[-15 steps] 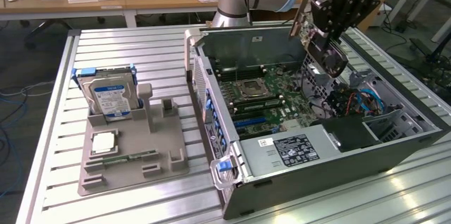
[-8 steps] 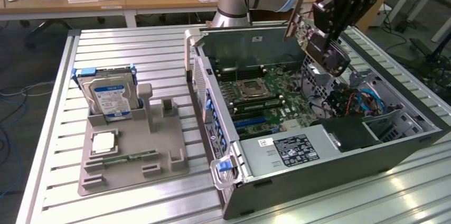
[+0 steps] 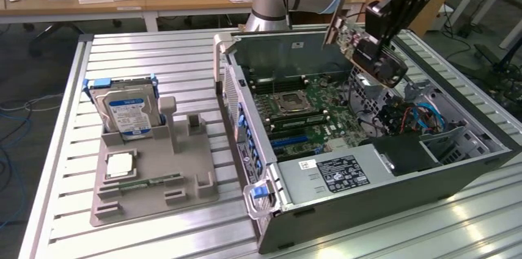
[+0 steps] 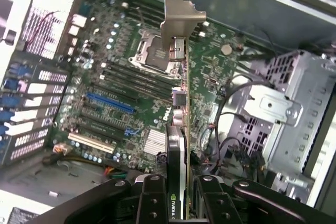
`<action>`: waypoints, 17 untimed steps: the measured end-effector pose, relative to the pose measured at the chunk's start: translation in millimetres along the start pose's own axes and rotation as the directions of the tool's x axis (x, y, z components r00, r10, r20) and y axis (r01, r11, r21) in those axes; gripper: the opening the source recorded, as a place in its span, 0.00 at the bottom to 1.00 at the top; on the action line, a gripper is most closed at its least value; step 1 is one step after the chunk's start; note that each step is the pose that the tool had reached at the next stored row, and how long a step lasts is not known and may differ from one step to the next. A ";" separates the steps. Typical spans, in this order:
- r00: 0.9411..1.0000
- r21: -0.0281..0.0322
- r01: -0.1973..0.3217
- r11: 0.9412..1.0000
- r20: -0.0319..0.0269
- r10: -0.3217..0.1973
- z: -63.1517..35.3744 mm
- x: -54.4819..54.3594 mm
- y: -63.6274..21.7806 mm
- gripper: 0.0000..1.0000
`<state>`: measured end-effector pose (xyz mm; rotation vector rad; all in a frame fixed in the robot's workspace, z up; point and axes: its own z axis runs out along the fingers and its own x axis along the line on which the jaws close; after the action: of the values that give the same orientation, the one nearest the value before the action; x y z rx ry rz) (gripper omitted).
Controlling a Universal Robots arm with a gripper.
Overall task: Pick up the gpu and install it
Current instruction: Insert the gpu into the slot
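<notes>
Inside the open computer case (image 3: 367, 210), the motherboard (image 3: 302, 112) lay exposed with its processor socket (image 4: 152, 51), a blue expansion slot (image 4: 110, 103) and a small heatsink (image 4: 156, 141). A metal drive cage (image 4: 294, 103) and loose cables (image 3: 408, 115) crowded the case's side on the exterior view's right. Outside the case, towards the exterior view's left, a grey fixture (image 3: 147, 179) on the slatted tabletop (image 3: 122, 51) held an upright hard drive (image 3: 122, 109) and a memory stick (image 3: 151, 181). The case's top was open, its walls rising round the board, and the room over the slots was free. The end effector (image 3: 382, 42) hung above the case interior near the cage, its fingers partly closed and clamped on the gpu (image 4: 176, 145), which was held edge-on over the board with its silver bracket (image 4: 178, 19) at the far end, clear of the slots
</notes>
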<state>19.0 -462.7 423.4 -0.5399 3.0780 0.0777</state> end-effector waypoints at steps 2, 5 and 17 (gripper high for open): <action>0.999 -0.001 0.036 0.999 -0.002 -0.036 0.2 0.0 0.0 0.27; 0.996 -0.002 0.090 0.996 -0.004 -0.090 0.4 0.0 0.0 0.27; 0.979 -0.006 0.202 0.979 -0.009 -0.202 1.1 -0.1 0.1 0.27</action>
<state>19.0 -462.5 422.3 -0.8513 3.0120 0.0801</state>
